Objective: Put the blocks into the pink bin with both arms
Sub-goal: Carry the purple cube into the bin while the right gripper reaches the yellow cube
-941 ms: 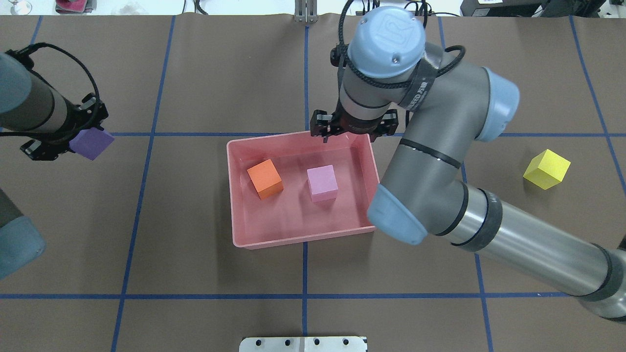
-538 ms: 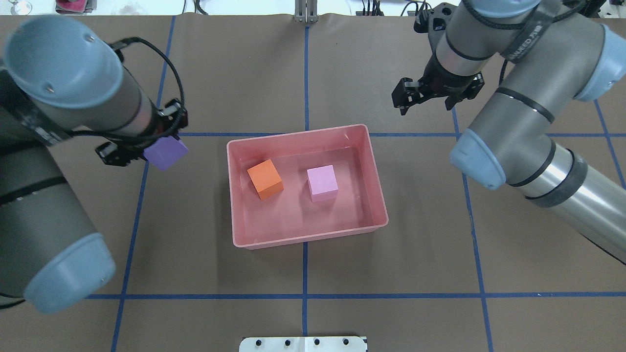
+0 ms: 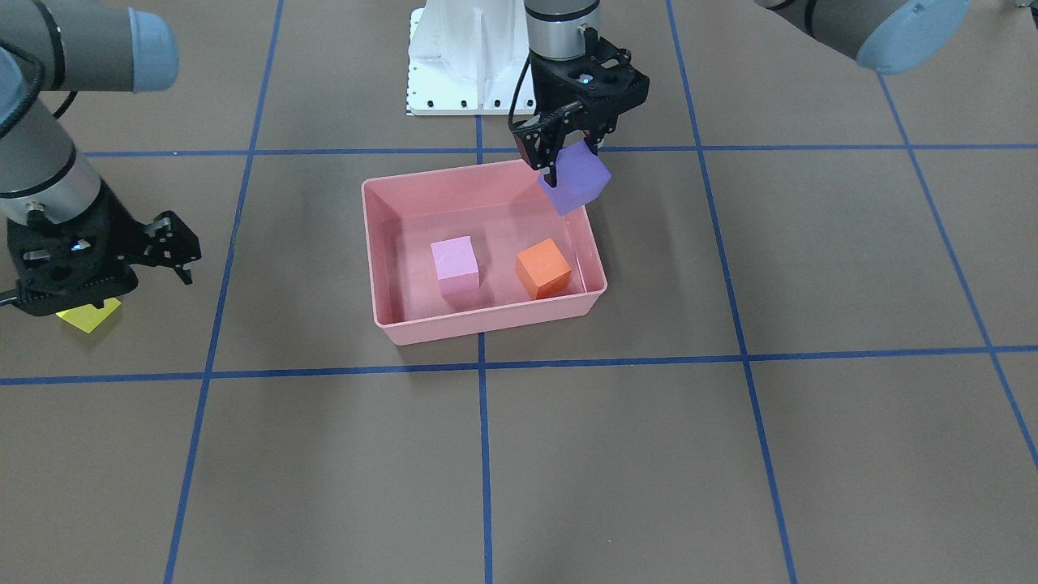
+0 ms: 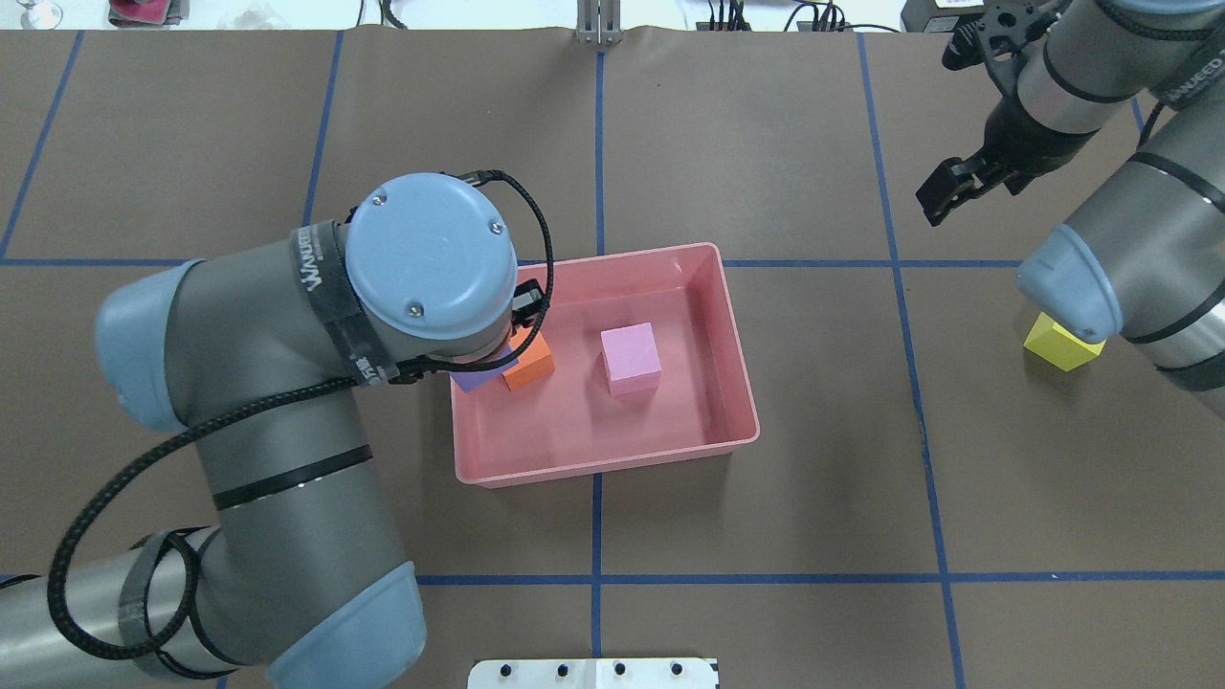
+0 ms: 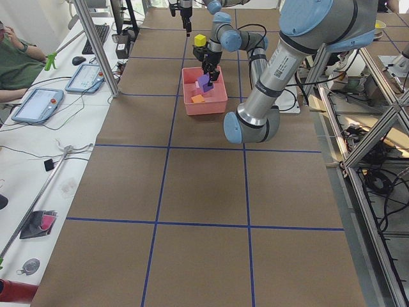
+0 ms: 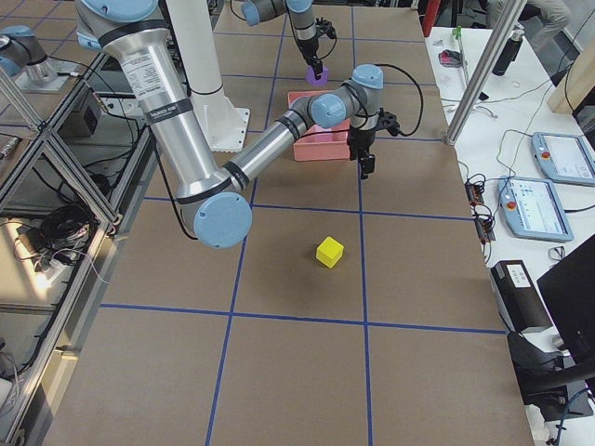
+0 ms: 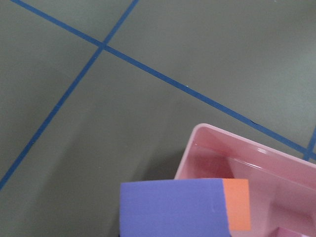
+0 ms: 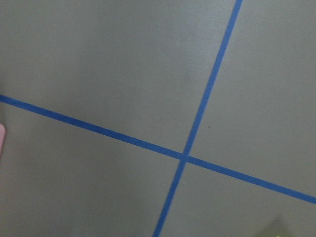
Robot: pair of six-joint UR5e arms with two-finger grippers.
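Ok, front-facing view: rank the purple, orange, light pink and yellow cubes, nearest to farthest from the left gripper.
1. Purple cube, held in the left gripper at the pink bin's edge.
2. Orange cube, in the bin, robot's left side.
3. Light pink cube, mid-bin.
4. Yellow cube, on the table, robot's far right.

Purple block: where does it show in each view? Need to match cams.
Front-facing: purple block in the left gripper, at the upper-right corner of the pink bin.
Overhead: sliver under the left arm, at the bin's left wall.
Exterior left: top centre, above the bin.
Exterior right: top centre, above the bin.
Left wrist: bottom edge.
Right wrist: absent.
Landmark: the pink bin.
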